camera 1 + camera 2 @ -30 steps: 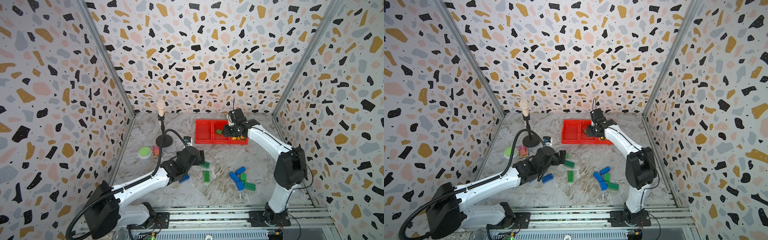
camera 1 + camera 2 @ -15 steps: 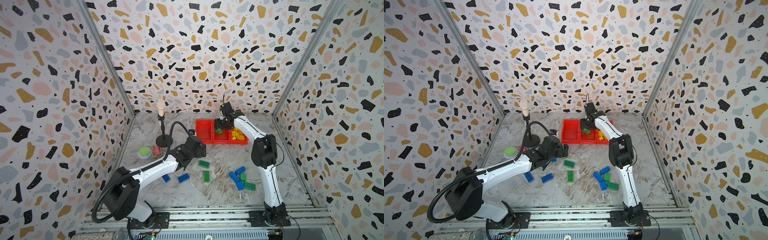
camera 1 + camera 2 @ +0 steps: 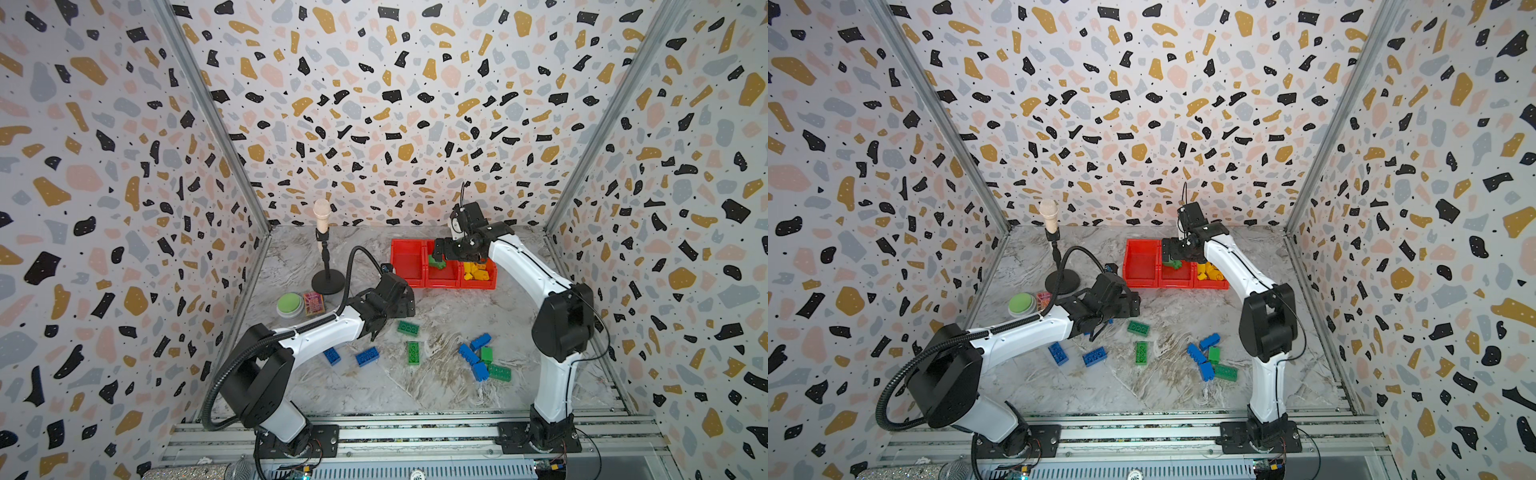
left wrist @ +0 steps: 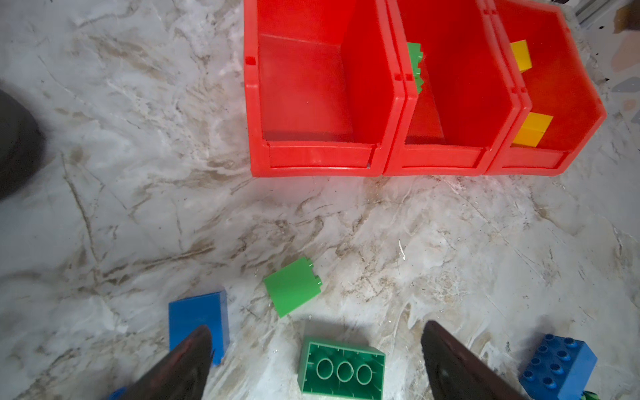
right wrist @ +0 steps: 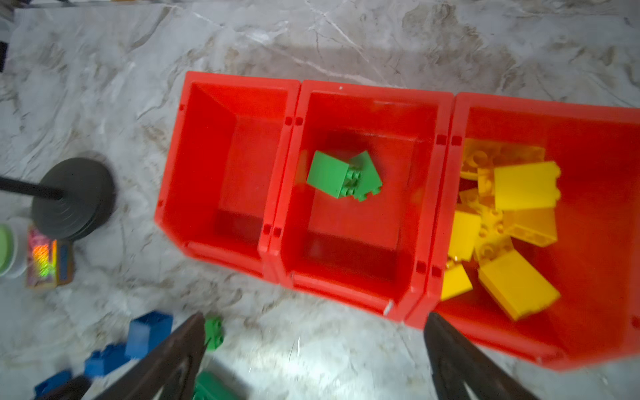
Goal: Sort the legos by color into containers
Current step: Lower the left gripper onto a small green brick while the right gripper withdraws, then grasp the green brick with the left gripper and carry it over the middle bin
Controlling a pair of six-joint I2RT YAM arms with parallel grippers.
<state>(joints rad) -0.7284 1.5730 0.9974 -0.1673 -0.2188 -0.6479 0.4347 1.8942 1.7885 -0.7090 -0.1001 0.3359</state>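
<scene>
Right fingers (image 5: 180,353) spread wide, empty, over the middle bin (image 5: 353,228), two green bricks (image 5: 341,178) lying inside below them; left fingers (image 4: 187,360) spread, empty, upturned green brick (image 4: 341,369) on the table (image 4: 138,207) between them, untouched

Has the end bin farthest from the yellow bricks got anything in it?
Empty: the right wrist view shows only bare red floor in that end bin; green bricks lie in the middle bin.
</scene>
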